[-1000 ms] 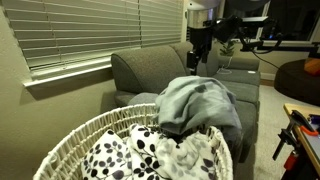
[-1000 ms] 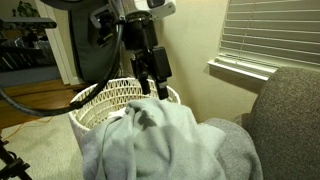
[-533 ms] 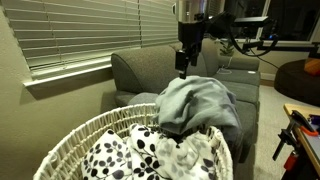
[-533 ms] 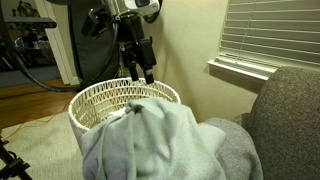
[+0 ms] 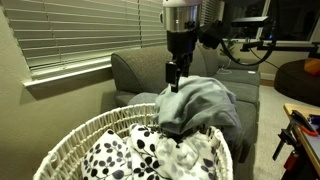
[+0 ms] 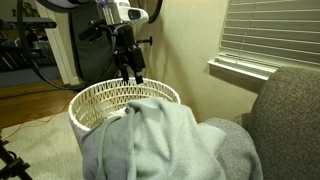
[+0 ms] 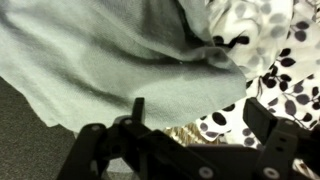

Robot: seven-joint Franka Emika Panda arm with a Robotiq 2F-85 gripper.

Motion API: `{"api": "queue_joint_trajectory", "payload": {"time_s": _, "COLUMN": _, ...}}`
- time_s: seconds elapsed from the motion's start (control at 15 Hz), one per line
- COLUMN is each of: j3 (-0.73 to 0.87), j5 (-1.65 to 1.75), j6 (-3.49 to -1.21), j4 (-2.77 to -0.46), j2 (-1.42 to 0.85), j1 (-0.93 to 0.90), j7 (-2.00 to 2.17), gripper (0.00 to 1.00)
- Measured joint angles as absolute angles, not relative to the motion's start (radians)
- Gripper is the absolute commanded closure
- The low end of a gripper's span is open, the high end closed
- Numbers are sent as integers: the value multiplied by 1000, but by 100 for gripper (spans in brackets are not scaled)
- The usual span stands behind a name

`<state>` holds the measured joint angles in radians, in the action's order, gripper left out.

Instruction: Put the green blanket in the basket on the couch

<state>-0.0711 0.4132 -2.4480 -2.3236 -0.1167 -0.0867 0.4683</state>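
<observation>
Gripper [image 5: 173, 84] hung released, empty, over green blanket [image 5: 205, 100], heaped on couch [image 5: 135, 68], one edge draped over wicker basket [image 5: 85, 132] rim. Risk: shallow pinch could catch single fold, bulk sliding off.

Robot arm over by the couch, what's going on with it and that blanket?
A single robot arm is working on getting the green blanket into the white wicker basket. Its claw is open and empty, hovering just above the blanket. The blanket is heaped on the grey couch with one edge draped over the basket's rim, so it is not fully in yet. A white cloth with black spots lies inside the basket.
</observation>
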Motion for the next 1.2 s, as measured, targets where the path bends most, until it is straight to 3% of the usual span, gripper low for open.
{"api": "queue_joint_trajectory", "payload": {"time_s": 1.2, "j3": -49, "j5": 416, "j6": -2461, "j4": -2128, "j2": -430, "j1": -227, "j7": 468, "gripper": 0}}
